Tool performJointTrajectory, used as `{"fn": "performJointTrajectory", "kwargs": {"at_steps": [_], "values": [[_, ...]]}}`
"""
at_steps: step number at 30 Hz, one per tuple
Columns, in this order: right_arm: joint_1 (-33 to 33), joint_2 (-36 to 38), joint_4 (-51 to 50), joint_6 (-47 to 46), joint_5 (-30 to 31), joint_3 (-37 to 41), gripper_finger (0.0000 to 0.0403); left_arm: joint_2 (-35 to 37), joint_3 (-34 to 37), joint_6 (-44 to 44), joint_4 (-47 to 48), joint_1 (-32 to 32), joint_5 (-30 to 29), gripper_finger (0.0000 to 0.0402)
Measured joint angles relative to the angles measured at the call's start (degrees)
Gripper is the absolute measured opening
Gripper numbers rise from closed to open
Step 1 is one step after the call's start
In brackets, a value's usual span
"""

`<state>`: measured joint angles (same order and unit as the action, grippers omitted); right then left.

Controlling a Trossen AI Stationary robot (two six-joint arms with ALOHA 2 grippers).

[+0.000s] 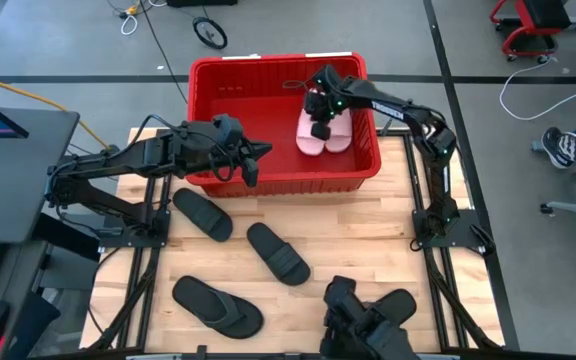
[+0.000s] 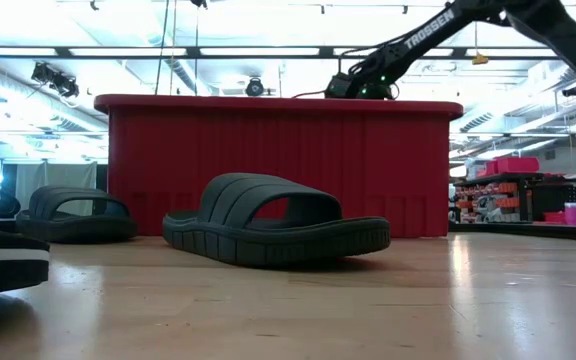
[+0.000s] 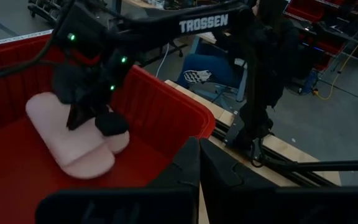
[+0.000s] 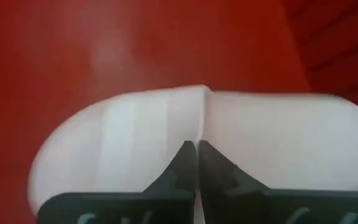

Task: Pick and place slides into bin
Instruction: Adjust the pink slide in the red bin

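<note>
Bin [image 1: 208,75] work is half begun: two pink slides [image 1: 325,130] lie side by side on its floor near the right wall, and the right tool [image 1: 320,128] hangs directly over them. In the right wrist view its fingers [image 4: 185,163] meet at the tips with nothing between them, so they are together and empty. My judgement is that the placing step is finishing. To do it well, that arm should rise straight up until it is above the rim before swinging out, since the right wall is close beside it.

The left tool [image 1: 251,165] hovers over the bin's front wall, fingers together by the left wrist view, holding nothing. It is high above the nearest black slide [image 1: 203,215] on the tabletop [image 1: 388,225]; a second black slide [image 1: 278,253] lies near the middle and a flip-flop [image 1: 218,306] nearer the front edge. Another black sandal [image 1: 396,305] lies front right, partly hidden by dark equipment.

Open room is good over the tabletop's middle. The bin's left half is bare, the better drop zone, keeping both arms apart.
</note>
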<state>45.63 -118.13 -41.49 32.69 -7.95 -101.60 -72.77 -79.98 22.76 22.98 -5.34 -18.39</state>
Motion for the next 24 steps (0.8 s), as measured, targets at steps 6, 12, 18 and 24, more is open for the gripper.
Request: {"fn": "performJointTrajectory", "kwargs": {"at_steps": [6,12,18,24], "values": [[2.9,0.2,-0.7,0.0,-4.7,0.0,0.0004,0.0,0.0,0.0,0.0,0.0,0.0,0.0019],[3.9,0.0,0.3,3.1,-7.3,0.0,0.0003,0.0,0.0,0.0,0.0,0.0,0.0,0.0028],[4.0,0.0,1.1,4.9,-8.1,0.0,0.0003,0.0,0.0,0.0,0.0,0.0,0.0,0.0012],[4.1,0.0,1.3,4.3,-7.3,0.0,0.0028,0.0,0.0,0.0,0.0,0.0,0.0,0.0009]]}}
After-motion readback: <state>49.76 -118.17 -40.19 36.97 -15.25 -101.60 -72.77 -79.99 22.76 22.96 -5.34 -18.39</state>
